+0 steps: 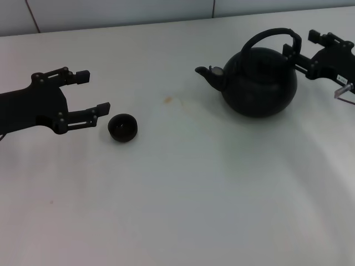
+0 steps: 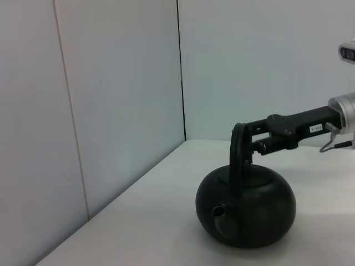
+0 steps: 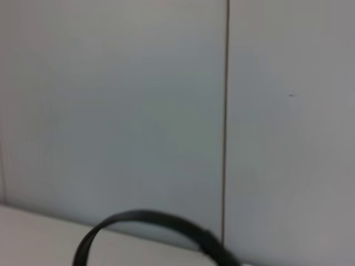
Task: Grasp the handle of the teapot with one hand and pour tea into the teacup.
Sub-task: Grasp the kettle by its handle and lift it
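At the far right of the white counter (image 1: 177,199), your right gripper (image 1: 292,49) sits at the black arched handle (image 1: 270,36) of the round matte-black teapot (image 1: 258,80), jaws apparently around it though I cannot tell if clamped, so confirm the grip, then lift toward the small black teacup (image 1: 122,127) beside the wide-open left gripper (image 1: 93,91).

The left pincer (image 1: 94,91) is matte black, built of thin linked bars with small pale screws and blocky square tips. The right pincer (image 1: 299,44) is the same black linkage; behind it sit a white label, a silver cylindrical wrist (image 2: 344,113) and a thin cable.
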